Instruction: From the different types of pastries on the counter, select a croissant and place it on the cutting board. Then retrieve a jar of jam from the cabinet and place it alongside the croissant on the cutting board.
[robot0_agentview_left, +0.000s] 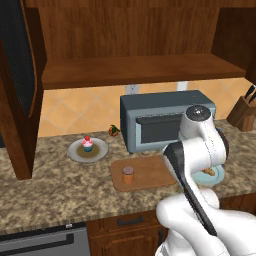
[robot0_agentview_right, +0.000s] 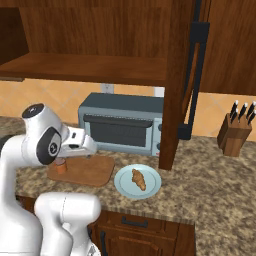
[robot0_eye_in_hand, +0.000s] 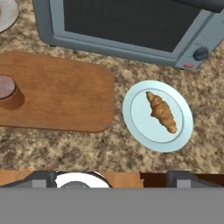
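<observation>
The croissant (robot0_eye_in_hand: 162, 111) lies on a pale blue plate (robot0_eye_in_hand: 135, 124) on the counter (robot0_eye_in_hand: 109, 151), ahead of the gripper (robot0_eye_in_hand: 112, 177) and a little to the right in the hand view; the gripper hangs above the counter's front edge with its 2 fingers spread wide and nothing between them. Just left of the plate lies the cutting board (robot0_eye_in_hand: 65, 96), apart from it by a strip of granite, and the jar of jam (robot0_eye_in_hand: 6, 89) stands upright on the board's left end. Behind both sits a grey-blue toaster oven (robot0_agentview_right: 122, 125). Farther left a cupcake (robot0_agentview_left: 87, 144) rests on a grey plate (robot0_agentview_left: 75, 152). Above runs the cabinet (robot0_agentview_left: 135, 70), its door open, and a knife block (robot0_agentview_right: 233, 135) stands at the far right of the speckled worktop, against the orange-tiled wall (robot0_agentview_left: 75, 107).
</observation>
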